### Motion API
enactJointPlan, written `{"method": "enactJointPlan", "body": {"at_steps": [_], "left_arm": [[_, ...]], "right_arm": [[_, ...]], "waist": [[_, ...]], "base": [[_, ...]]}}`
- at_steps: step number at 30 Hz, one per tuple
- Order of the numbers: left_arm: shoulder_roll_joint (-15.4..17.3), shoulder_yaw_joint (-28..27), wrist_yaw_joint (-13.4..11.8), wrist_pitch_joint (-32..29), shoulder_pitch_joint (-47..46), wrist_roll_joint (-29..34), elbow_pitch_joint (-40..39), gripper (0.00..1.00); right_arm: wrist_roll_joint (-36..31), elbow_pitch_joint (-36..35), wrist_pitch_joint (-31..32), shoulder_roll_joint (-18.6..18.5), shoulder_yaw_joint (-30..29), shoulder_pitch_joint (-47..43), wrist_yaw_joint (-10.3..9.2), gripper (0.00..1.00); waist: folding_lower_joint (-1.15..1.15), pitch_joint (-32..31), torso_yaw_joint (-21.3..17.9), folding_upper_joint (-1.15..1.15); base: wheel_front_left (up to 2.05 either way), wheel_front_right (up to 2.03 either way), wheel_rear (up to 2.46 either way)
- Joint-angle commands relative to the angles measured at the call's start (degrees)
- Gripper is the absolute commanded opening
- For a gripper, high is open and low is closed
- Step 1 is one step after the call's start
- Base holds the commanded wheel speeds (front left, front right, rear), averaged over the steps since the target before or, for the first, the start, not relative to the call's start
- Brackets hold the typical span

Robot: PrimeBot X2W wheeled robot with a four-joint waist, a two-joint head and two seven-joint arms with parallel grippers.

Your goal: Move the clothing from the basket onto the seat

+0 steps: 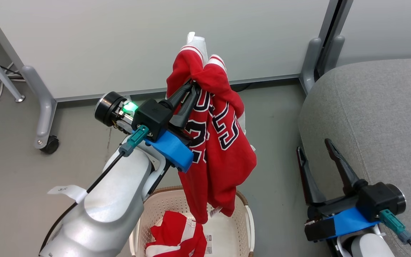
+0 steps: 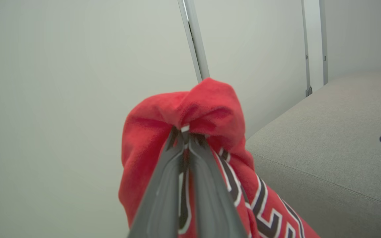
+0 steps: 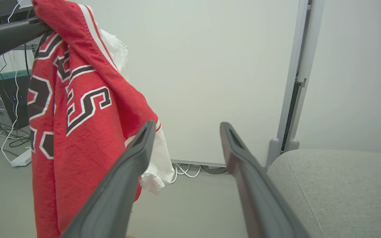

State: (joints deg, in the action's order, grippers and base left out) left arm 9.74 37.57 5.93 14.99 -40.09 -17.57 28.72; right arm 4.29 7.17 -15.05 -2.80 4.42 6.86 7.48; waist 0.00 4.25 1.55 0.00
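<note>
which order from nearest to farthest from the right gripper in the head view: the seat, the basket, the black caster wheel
1. seat: right beside the open right gripper, on its right side.
2. basket: on the floor to the gripper's left, at the bottom of the view.
3. black caster wheel: far left, under the partition leg.

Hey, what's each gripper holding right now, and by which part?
The left gripper is shut on a red jersey, pinching a bunched fold near its top. The right gripper is open, holding nothing.
</note>
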Motion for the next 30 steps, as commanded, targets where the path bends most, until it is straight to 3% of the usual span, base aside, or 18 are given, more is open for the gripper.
{"method": "enactJointPlan", "body": {"at_steps": [1, 15, 30], "left_arm": [[-0.17, -0.03, -0.03, 0.29, 0.02, 0.24, -0.31, 0.00], [-2.04, 1.07, 0.59, 0.29, -2.24, 0.31, -0.67, 0.00], [-3.92, 2.28, 1.00, 0.29, -4.03, 0.87, -1.54, 0.00]], "right_arm": [[0.22, 0.16, -0.20, -0.16, 1.31, 0.82, 0.03, 1.00], [0.44, 5.65, -0.20, -0.17, 12.45, 11.96, 0.03, 1.00], [5.42, 20.39, -0.20, -0.15, 15.98, 23.88, 0.03, 1.00]], "waist": [[0.00, 0.04, 0.23, 0.00], [0.00, 1.69, 3.12, 0.00], [0.00, 4.14, 5.41, 0.00]], "base": [[0.00, 0.00, 0.00], [0.00, 0.00, 0.00], [0.00, 0.00, 0.00]]}}
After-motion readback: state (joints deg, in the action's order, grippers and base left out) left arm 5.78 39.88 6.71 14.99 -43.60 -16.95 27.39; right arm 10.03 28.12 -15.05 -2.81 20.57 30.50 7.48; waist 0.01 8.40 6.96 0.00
